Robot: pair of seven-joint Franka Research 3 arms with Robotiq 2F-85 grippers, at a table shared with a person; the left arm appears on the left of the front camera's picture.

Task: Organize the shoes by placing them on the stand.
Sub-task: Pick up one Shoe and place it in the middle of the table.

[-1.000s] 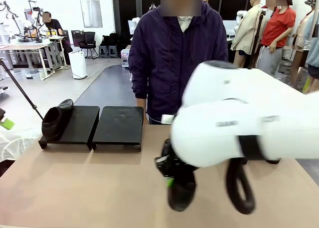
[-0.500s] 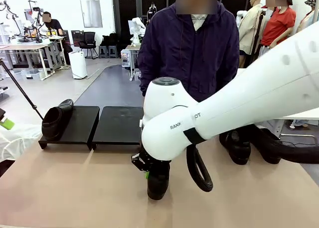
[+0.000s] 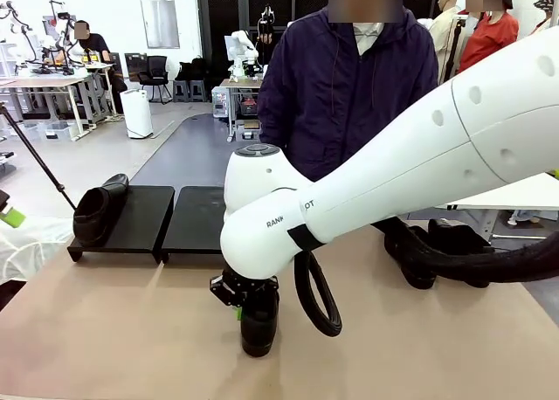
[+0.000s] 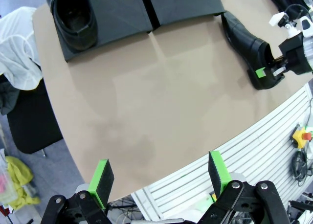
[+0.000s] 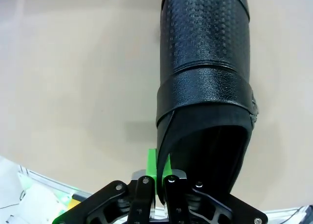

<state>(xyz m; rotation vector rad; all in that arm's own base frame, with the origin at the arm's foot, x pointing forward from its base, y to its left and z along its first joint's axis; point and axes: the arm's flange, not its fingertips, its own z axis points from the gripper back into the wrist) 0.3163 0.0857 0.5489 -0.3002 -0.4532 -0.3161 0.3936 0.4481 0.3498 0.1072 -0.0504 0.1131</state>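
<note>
The right hand (image 3: 243, 297) was clamped shut on the held shoe (image 3: 259, 323), at about 6 o'clock on the table (image 3: 105, 330) as the front camera saw it. From the right wrist, its green pads (image 5: 152, 163) pinched the thin leather wall at the heel opening, and the textured upper ran away from them toward 12 o'clock. Whether the sole touched the table could not be told. The left wrist view showed the toe aimed toward the stand (image 3: 210, 221).

In the front view the stand sat at about 10 o'clock on the table, its two black platforms just beside each other with their slanted tops facing the robot. The second shoe (image 3: 96, 210) rested on the platform nearer 9 o'clock, along that platform's outer side. The other platform was bare.

Two more shoes (image 3: 419, 262) stood at about 3 o'clock on the table, partly hidden behind the right arm (image 3: 419, 155) and its black cable.

The left hand (image 4: 159, 177) hung open over the table's near edge, pads well apart and gripping nothing.

A person (image 3: 349, 86) in a dark purple jacket stood at 12 o'clock, just behind the table.
</note>
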